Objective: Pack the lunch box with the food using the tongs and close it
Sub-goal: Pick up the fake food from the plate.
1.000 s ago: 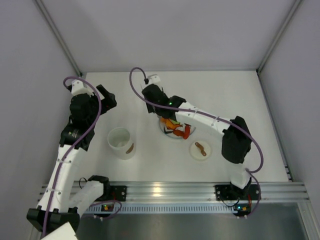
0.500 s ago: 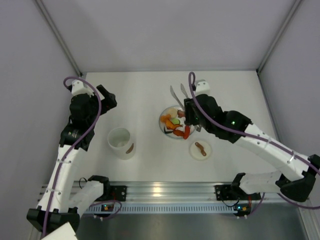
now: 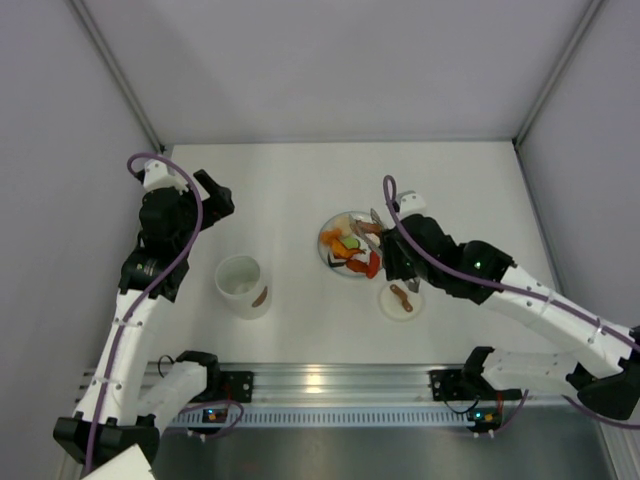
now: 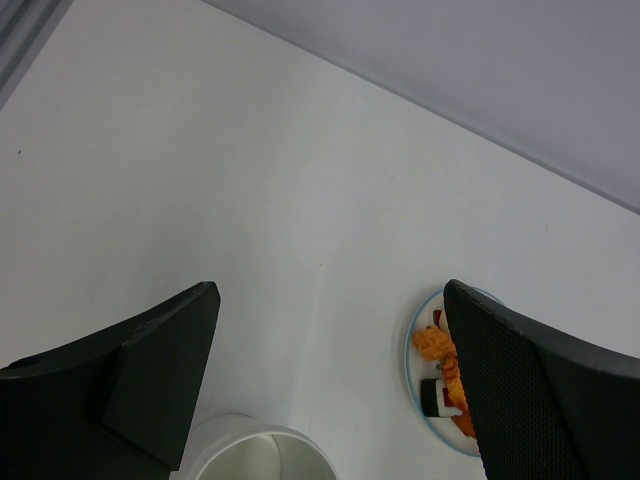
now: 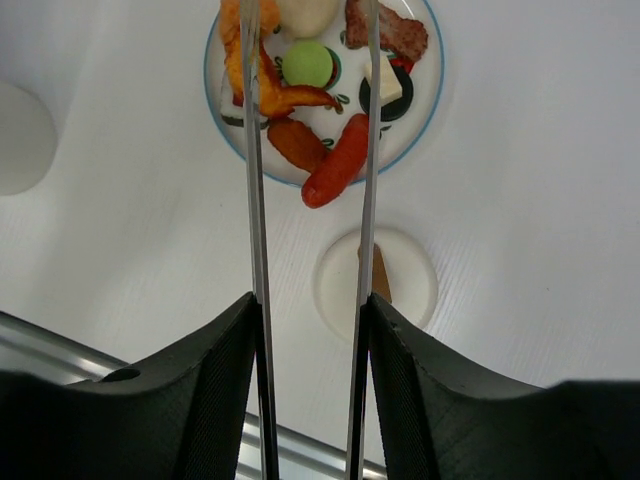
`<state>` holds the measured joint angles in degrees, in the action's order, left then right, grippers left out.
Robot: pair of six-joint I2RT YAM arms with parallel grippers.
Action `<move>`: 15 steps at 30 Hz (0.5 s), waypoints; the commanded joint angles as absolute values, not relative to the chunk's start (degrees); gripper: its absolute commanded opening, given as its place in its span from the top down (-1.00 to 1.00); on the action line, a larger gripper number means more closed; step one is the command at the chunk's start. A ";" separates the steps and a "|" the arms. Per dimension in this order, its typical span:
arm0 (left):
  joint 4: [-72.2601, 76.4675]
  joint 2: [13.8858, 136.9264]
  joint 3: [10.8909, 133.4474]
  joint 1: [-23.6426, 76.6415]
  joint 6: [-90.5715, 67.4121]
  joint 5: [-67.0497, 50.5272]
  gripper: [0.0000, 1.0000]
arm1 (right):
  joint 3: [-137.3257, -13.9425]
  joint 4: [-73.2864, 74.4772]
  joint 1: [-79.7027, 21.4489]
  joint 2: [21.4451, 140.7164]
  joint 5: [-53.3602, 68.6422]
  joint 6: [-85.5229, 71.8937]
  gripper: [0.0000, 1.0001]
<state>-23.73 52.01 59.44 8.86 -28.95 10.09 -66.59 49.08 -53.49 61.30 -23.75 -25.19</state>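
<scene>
The lunch box (image 3: 243,286) is a white tub standing open in front of the left arm; its rim (image 4: 255,448) shows at the bottom of the left wrist view. The food (image 3: 350,246) lies on a round plate (image 3: 321,249): a red sausage (image 5: 335,175), orange pieces and a green ball (image 5: 307,62). My right gripper (image 3: 402,262) is shut on the tongs (image 5: 252,200), whose two thin arms reach out over the plate with a gap between them. My left gripper (image 3: 214,196) hangs open left of the tub, holding nothing.
A small white disc (image 3: 401,299) with a brown mark lies near the plate, on the side toward the arm bases, under the tongs (image 5: 395,290). Grey walls close the table on three sides. An aluminium rail runs along the near edge (image 3: 320,380).
My right gripper has pulled back toward the near edge with the tongs; their tips now lie over the plate instead of beyond it. The left arm has not moved.
</scene>
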 commanded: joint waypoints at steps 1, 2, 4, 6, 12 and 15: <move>-22.85 51.50 60.73 8.35 -29.53 9.93 -0.98 | -65.66 46.50 -54.75 62.75 -21.09 -25.93 0.09; -22.94 51.50 60.73 8.35 -29.53 9.93 -0.98 | -65.31 45.62 -55.28 63.71 -20.83 -25.93 0.09; -22.94 51.50 60.73 8.35 -29.62 9.93 -0.98 | -65.04 44.83 -55.72 64.51 -20.39 -26.10 0.10; -22.94 51.50 60.65 8.35 -29.53 9.93 -0.98 | -64.43 43.51 -56.07 65.48 -20.04 -26.37 0.09; -22.85 51.59 60.64 8.35 -29.62 9.67 -0.98 | -63.28 41.22 -57.04 67.94 -18.63 -26.63 0.10; -22.85 51.59 60.64 8.35 -29.62 9.67 -0.98 | -63.28 40.26 -57.48 69.17 -18.46 -26.63 0.10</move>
